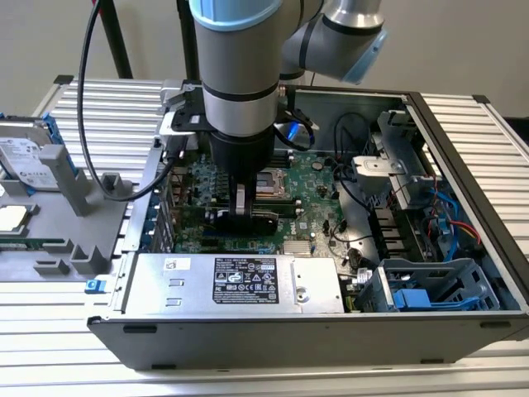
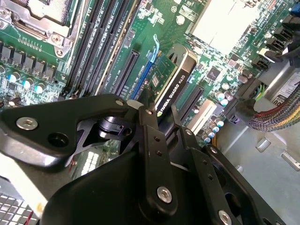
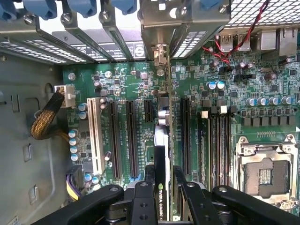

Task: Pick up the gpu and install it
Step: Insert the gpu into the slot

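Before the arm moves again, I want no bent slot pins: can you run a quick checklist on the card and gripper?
1. gripper shut on the gpu: ok.
2. Card standing on edge over the motherboard: ok.
3. Card edge lined up along a slot, in both wrist views: ok.
4. Silver bracket up against the case's rear slots: ok.
5. Card fully seated: cannot tell.
6. braided cable apart from the card: ok.

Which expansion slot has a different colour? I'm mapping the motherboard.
In the first wrist view, the white slot beside the braided cable; the other long slots are black.
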You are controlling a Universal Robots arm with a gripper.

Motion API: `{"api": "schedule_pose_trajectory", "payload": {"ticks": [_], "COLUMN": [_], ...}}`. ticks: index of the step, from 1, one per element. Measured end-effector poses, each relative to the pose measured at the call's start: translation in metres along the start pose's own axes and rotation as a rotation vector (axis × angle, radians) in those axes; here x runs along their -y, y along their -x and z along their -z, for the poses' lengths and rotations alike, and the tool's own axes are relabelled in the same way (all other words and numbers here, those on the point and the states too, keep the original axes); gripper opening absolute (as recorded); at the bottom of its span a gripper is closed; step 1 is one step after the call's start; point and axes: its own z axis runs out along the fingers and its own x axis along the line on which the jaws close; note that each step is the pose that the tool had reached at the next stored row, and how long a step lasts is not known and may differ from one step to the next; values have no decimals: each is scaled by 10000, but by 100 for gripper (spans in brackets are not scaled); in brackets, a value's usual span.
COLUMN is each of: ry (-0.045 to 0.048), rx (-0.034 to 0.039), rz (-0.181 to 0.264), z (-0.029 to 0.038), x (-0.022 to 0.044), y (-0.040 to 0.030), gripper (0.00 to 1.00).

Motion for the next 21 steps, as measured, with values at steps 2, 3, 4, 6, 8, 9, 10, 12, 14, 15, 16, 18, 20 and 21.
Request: {"api": "schedule_pose_trajectory", "payload": {"ticks": [2, 3, 4, 6, 8, 9, 10, 12, 14, 15, 16, 18, 20, 21], "ry": [1, 1, 0, 0, -1, -2, -1, 0, -1, -1, -2, -7, -6, -5], "rx": [0, -1, 0, -3, -6, -8, -9, -21, -34, -40, -42, -42, -41, -41], "rz": [0, 0, 0, 0, 0, 0, 0, 0, 1, 1, 2, 3, 4, 3], "z": [0, 0, -1, -1, -1, -1, -1, 0, 0, 0, 0, -1, 0, 0], "x": [0, 0, 0, 0, -4, -5, -6, -8, -9, -10, -10, -16, -31, -38], "y": [0, 0, 0, 2, 4, 8, 10, 19, 30, 36, 38, 39, 39, 39], "gripper": [0, 0, 0, 0, 0, 0, 0, 0, 0, 0, 0, 0, 0, 0]}}
